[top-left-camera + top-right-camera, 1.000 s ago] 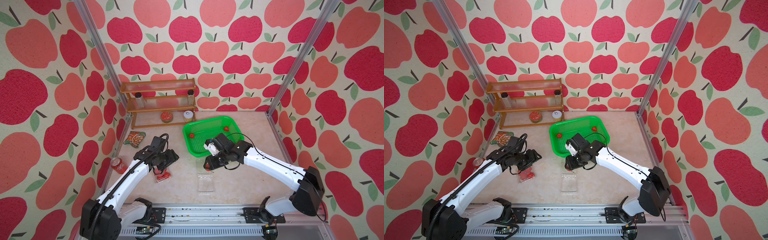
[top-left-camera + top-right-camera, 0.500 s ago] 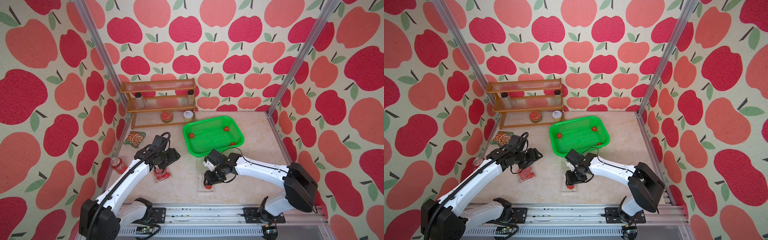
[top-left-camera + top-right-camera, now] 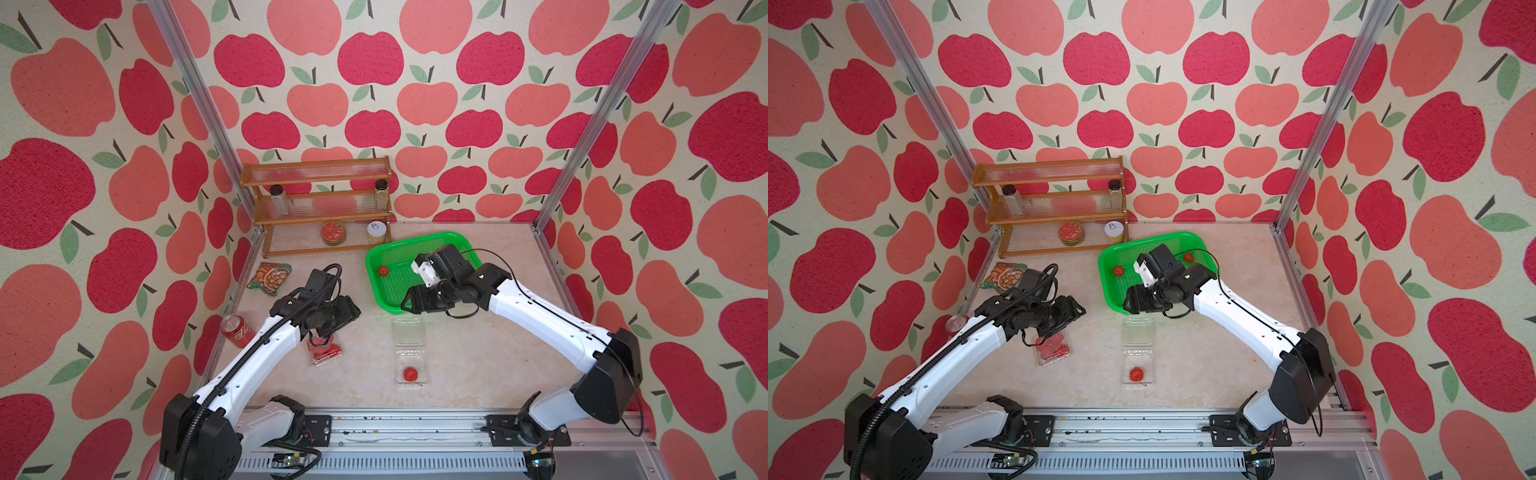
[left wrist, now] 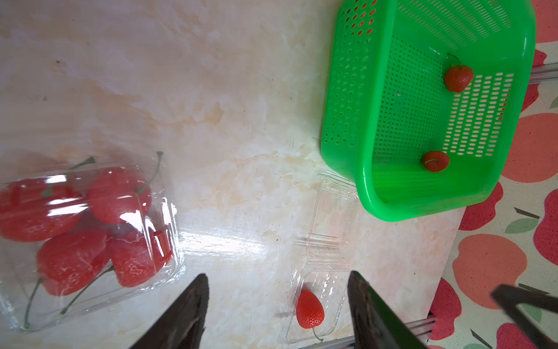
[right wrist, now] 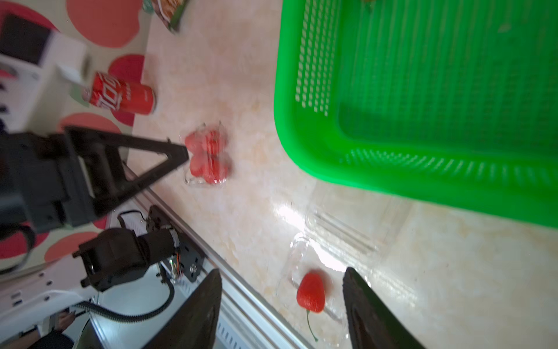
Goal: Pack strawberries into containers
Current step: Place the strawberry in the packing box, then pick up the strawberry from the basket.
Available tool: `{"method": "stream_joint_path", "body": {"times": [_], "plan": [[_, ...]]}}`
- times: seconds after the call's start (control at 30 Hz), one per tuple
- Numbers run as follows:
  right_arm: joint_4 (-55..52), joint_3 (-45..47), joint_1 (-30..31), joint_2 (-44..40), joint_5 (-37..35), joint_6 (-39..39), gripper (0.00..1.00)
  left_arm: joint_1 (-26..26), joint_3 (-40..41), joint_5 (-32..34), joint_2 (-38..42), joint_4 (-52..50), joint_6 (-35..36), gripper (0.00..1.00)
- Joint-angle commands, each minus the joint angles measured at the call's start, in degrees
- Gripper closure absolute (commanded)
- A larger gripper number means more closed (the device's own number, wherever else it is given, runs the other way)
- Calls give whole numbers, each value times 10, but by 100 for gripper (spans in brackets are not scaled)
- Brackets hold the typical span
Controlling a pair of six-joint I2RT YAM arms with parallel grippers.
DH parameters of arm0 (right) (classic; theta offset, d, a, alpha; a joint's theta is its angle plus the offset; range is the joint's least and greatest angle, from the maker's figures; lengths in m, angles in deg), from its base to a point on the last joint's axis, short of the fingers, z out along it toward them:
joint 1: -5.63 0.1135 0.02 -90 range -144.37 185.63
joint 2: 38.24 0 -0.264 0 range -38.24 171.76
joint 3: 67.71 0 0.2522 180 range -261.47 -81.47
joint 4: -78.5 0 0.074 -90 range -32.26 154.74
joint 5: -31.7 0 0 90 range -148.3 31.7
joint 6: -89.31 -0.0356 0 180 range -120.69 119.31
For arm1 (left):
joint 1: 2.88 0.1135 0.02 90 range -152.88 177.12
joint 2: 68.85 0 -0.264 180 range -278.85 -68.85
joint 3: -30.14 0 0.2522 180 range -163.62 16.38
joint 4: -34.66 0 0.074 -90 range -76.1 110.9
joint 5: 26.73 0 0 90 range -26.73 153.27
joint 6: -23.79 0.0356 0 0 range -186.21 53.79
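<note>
Since a moment ago, my right gripper [image 5: 280, 272] has risen from the middle container [image 3: 409, 332], leaving one strawberry [image 3: 410, 374] lying in its tray; jaws spread wide, empty, near the green basket [image 4: 366, 175]. My left gripper [image 4: 277, 275], jaws parted too and gripping nothing, hovers by the filled container [image 4: 90, 226].

The apple-print wallpaper [image 3: 374, 83] covers all three walls around me: dark red and coral apples with green leaves on cream. An aluminium post [image 3: 199, 116] rises at each back corner. The tabletop [image 3: 478, 361] is pale beige and marbled, and in the left wrist view a bright glare patch [image 4: 223, 244] lies on it. Against the back wall, near the left corner, stands a three-tier wooden rack [image 3: 320, 195] with ribbed clear shelves. Two dark-capped jars [image 3: 278, 199] are on its middle tier, and a red-topped tin [image 3: 333, 232] and a white-lidded can [image 3: 376, 232] are on the lowest. A metal rail [image 3: 395, 428] runs along the front edge.
</note>
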Motion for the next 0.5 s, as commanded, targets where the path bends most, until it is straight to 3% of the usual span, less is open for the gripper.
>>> {"method": "stream_joint_path", "body": {"times": [0.0,0.17,0.33,0.47], "plan": [[25,-67,-36,107,-21,50,32,1,-21,-5,-16,-5,5,29],[148,-124,-74,240,-9,24,32,5,-21,-12,-17,1,2,29],[171,-217,-76,353,-13,30,32,19,-19,-17,-21,14,7,29],[183,-250,-75,396,-25,32,32,24,-33,-28,-44,14,17,29]]}}
